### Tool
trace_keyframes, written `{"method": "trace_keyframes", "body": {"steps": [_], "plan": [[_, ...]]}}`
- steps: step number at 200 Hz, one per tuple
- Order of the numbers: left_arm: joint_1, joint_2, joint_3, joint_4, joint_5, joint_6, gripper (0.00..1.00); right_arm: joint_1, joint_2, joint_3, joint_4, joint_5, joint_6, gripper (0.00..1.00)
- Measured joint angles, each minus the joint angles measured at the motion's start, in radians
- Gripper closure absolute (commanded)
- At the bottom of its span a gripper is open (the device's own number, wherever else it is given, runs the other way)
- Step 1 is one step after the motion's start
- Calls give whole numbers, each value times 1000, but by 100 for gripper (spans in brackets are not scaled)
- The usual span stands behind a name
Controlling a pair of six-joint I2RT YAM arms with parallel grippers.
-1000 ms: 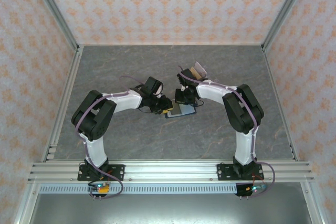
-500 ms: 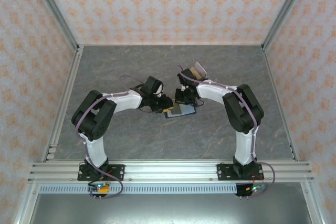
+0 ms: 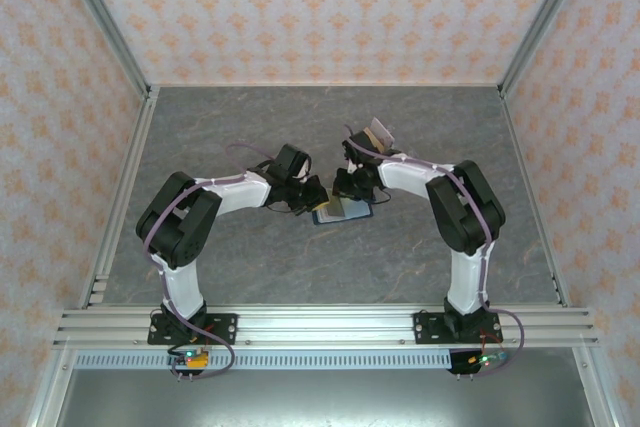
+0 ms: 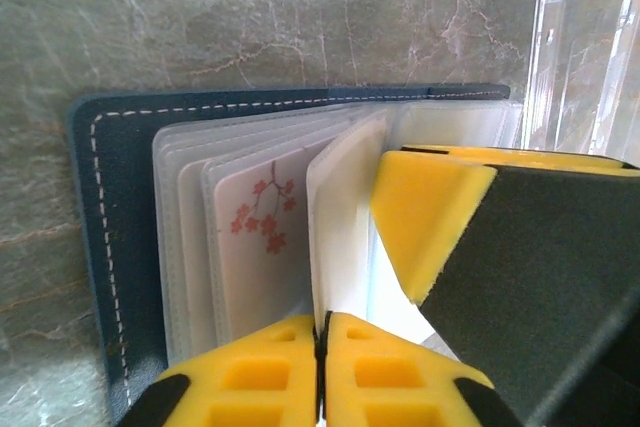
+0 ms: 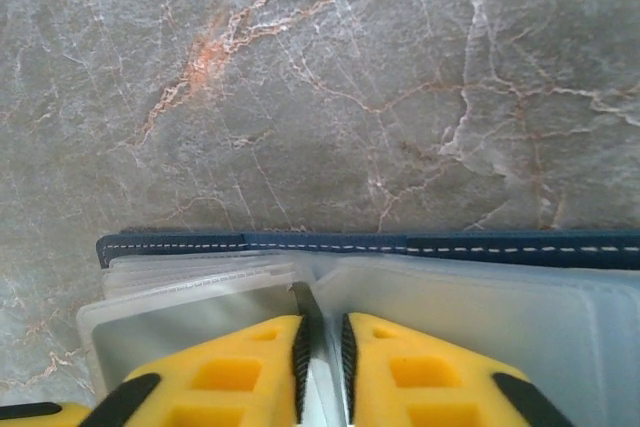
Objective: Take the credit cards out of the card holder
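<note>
1. The card holder lies open and flat on the grey marbled surface. Its navy cover faces down and is edged in white stitching.
2. Inside the holder, frosted clear sleeves fan out like pages. One of them carries a white card printed with a red blossom sprig.
3. At the holder's left side, the left pincer has its yellow fingers pressed together on the lower edge of a pale sleeve.
4. Over the holder's right half, the right pincer holds its fingers a narrow slit apart, with a sleeve edge showing in the gap.
5. Beyond the holder and close to it, the credit cards, one tan and one pale, stand in a clear box.
</note>
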Motion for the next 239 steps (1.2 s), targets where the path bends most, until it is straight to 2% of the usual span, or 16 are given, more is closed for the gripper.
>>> {"method": "trace_keyframes", "body": {"steps": [25, 70, 90, 116, 142, 169, 204, 239], "plan": [[0, -6, 0, -29, -15, 39, 100, 0, -51, -68, 50, 1, 3, 68], [30, -124, -35, -152, -51, 145, 98, 2, -211, -221, 132, 45, 27, 62], [42, -154, -40, -194, -61, 177, 91, 0, -266, -253, 175, 72, 35, 62], [39, -156, -40, -195, -47, 192, 74, -5, -304, -287, 226, 103, 51, 62], [26, -151, -38, -168, -24, 168, 61, -14, -332, -319, 248, 142, 61, 62], [-9, -114, -12, -118, 3, 133, 51, -24, -357, -336, 267, 168, 70, 62], [-51, -54, 36, -60, 22, 88, 45, -26, -373, -347, 271, 198, 76, 62], [-38, -43, 40, -40, 9, 53, 46, -26, -381, -349, 272, 202, 74, 63]]}}
